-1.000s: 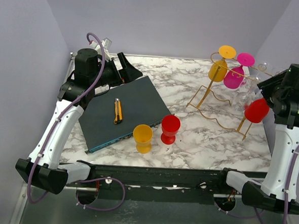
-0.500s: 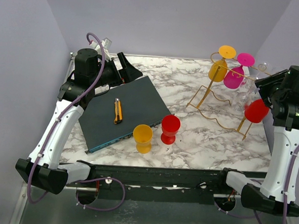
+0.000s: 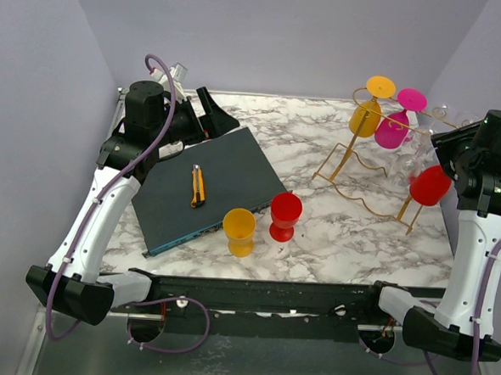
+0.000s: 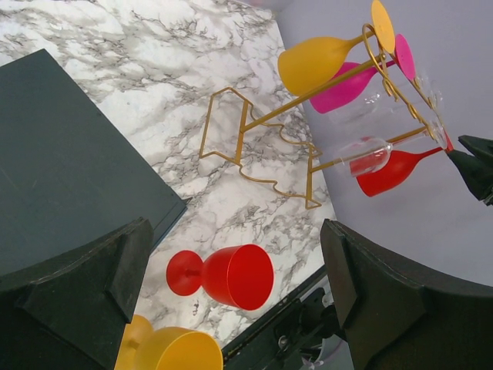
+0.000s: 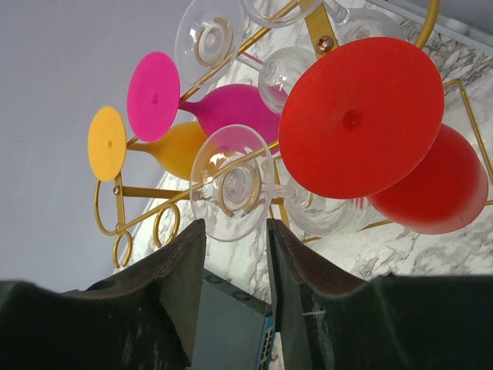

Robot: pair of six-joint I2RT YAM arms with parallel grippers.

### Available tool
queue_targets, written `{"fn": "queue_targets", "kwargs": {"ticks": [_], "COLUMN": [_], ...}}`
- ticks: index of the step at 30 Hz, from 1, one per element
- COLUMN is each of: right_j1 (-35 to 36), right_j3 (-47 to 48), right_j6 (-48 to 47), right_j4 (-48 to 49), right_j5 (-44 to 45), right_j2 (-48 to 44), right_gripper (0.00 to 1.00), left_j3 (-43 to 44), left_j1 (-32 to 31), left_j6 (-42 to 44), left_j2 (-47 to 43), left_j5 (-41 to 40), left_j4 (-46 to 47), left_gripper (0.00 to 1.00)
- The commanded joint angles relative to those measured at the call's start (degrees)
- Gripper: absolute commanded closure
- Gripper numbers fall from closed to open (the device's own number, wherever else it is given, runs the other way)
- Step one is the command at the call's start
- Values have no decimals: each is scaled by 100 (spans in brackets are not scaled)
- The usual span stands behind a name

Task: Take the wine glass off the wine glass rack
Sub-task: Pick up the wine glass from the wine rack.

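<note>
Right gripper [image 5: 229,254] jaws half open, nothing held, lined up near foot of clear glass wine glass [image 5: 231,181], hung foot-up on thin gold wire rack [image 5: 314,27]. Judgement: pinch stem, slide out along rail, avoid neighbouring red plastic glass [image 5: 362,116]

The rack [image 5: 317,29] is thin gold metal wire with a dull, satin finish. Some glasses on it are clear and glossy [image 5: 231,183], others opaque, smooth and plastic-looking, like the red one [image 5: 360,116]. The table [image 3: 333,235] has a smooth white marble-patterned surface, and the dark board [image 3: 234,174] looks matt.
</note>
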Motion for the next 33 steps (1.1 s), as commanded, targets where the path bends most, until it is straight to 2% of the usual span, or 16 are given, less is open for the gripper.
{"fn": "queue_targets", "kwargs": {"ticks": [1,14,33], "right_j1": [-65,-99,-133], "right_j3": [-101,-396,-533], "right_j6": [112,60,140], "right_j4": [183,262,605], "right_j5": [12,258,164], "right_j2": [65,-19,96], "right_gripper": [59,59,79], "left_j3": [155,152,217], "left_j1": [32,32,31], "left_j6": [-34,-60,-79], "left_j2": [29,136,224], "left_j5": [140,172,193], "left_j4": [160,212,249], "left_gripper": [1,1,1]}}
